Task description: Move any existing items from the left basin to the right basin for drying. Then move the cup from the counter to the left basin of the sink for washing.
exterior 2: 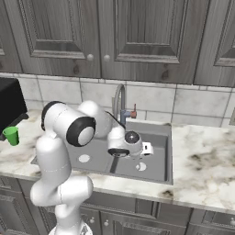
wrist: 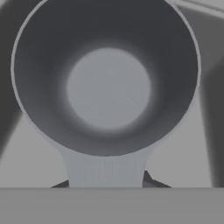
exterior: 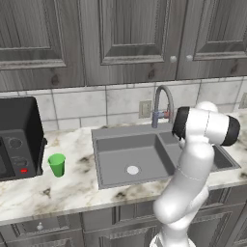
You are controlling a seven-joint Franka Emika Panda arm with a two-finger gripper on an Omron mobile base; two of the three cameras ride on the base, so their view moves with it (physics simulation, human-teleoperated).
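The hand view looks straight down into the grey metal cup point(wrist: 107, 83), whose handle runs between the dark fingertips point(wrist: 151, 180); the gripper point(wrist: 106, 183) is clamped on that handle. From the right base view, the hand hovers above the sink point(exterior 2: 167, 151), over its right basin point(exterior 2: 158, 160), hiding the cup. The arm screens that basin in the left base view, where the green cup point(exterior: 57, 164) stands on the counter point(exterior: 72, 183), left of the sink.

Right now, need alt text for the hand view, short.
Close look straight down into a grey metal cup, its round rim and flat pale bottom taking up most of the picture. Its straight handle runs down to the gripper, whose dark fingertips close on it. Grey sink surfaces lie behind.
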